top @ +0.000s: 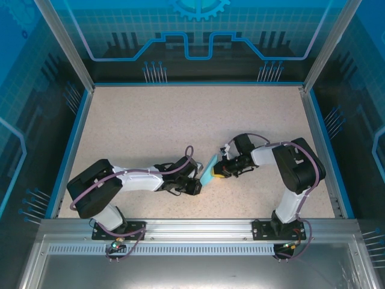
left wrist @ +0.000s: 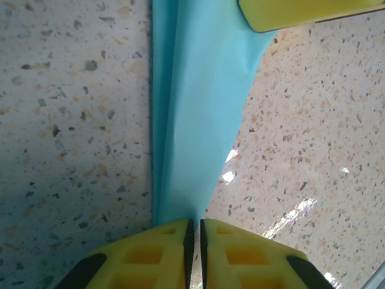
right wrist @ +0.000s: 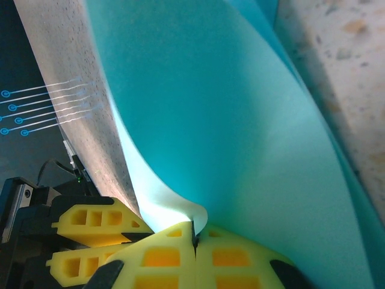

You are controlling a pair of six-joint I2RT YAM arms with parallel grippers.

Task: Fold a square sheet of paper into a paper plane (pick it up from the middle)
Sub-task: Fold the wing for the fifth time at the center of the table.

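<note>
The left jaws are seen pressed together, with only a thin slit left between the yellow pads (left wrist: 162, 256). The near end of the light-blue sheet of paper (left wrist: 192, 108) is pinched in that slit. From there the sheet is carried straight ahead of the left jaws as a narrow, layered strip, with a sharp edge along its left side. At its far end, ahead and to the right of the left jaws, it is met by a yellow finger (left wrist: 301, 12) of the other arm.

The right jaws are likewise closed, and a curled edge of the sheet (right wrist: 228, 120) is gripped at their tips. The paper is spread upward and forward from them in a broad curve. Below and to the left of the right jaws, the yellow fingers (right wrist: 90, 226) of the left arm can be made out.

From above, the sheet (top: 207, 170) is held between the two sets of jaws, over the speckled bench (top: 180, 120).
</note>
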